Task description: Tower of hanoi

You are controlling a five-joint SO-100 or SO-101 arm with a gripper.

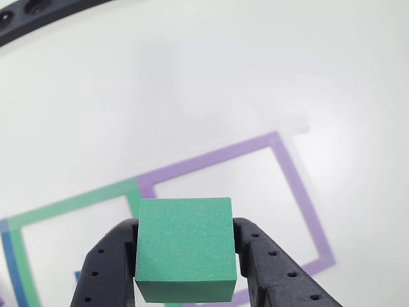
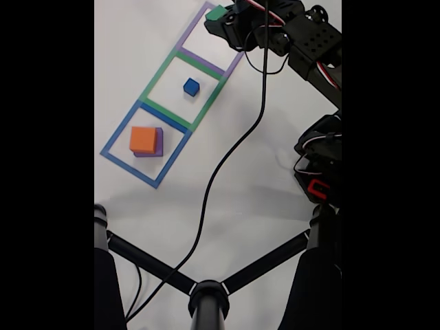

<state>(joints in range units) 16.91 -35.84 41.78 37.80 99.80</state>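
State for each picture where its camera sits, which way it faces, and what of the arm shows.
Other view: rides behind the gripper, looking forward and down past the jaws, shut on the green cube, onto the purple square.
Fixed view: high above, looking down on three taped squares; the arm enters top right.
Shared: green cube, purple square.

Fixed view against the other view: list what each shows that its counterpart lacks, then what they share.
Fixed view alone: the small blue cube inside the green square outline, the orange block stacked on a purple block inside the blue square outline, the black cable, and the arm.
Other view alone: the pincer fingers pressed against both sides of the green cube, close up.
Shared: the green cube, the purple square outline and the white table.
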